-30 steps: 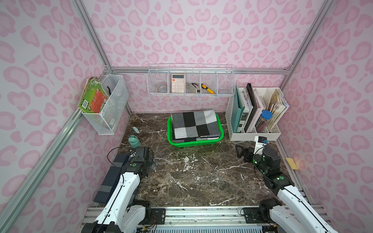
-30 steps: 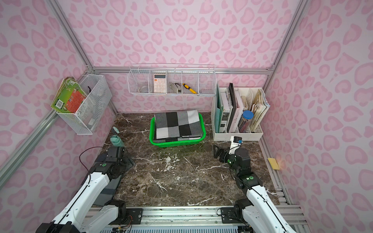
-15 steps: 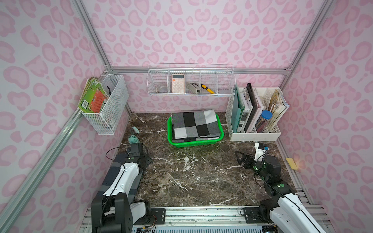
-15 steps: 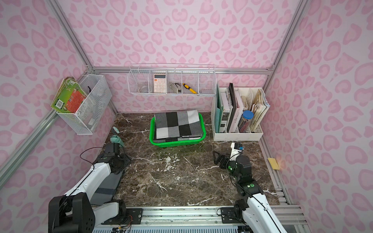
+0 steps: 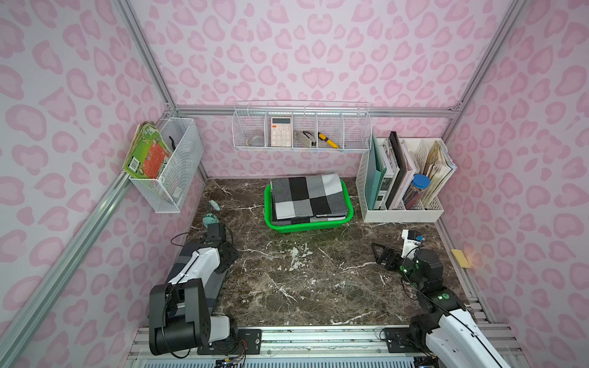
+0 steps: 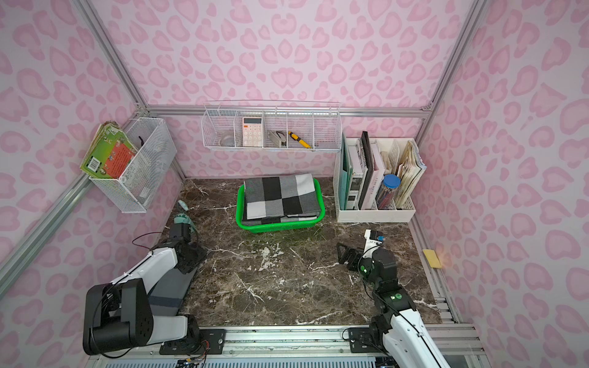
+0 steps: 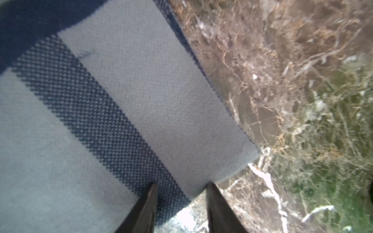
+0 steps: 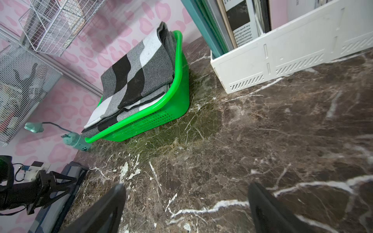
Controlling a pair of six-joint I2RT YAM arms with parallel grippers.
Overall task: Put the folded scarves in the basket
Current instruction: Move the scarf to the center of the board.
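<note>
Along the left wall in both top views hangs a white mesh bin (image 5: 173,165) holding a green-and-orange booklet (image 5: 145,156). Below it, at the lower left of the frame, the left arm bends low over a grey scarf (image 6: 173,285) with a navy band. This scarf lies folded flat on the marble table (image 5: 302,286) against the left wall, well apart from the basket.

In the left wrist view, the left gripper (image 7: 181,187) has its tips a narrow gap apart at the scarf's edge, with cloth showing between them. The cloth is flat and not lifted; whether the tips touch it cannot be told. A small mint-green object (image 5: 212,220) stands just beyond the arm.

At centre back, the green basket (image 5: 306,227) sits on the table near the rear wall. A folded checked scarf (image 5: 307,197) in black, grey and white lies inside it, its top layer level with or above the rim. A wire shelf (image 5: 357,133) on the rear wall above carries a calculator (image 5: 281,131).

At right, the right gripper (image 8: 185,201) is low over bare marble, jaws wide apart and holding nothing. A white file organiser (image 5: 401,215) stands at right back, and a yellow pad (image 5: 460,258) lies beyond the table's right edge.
</note>
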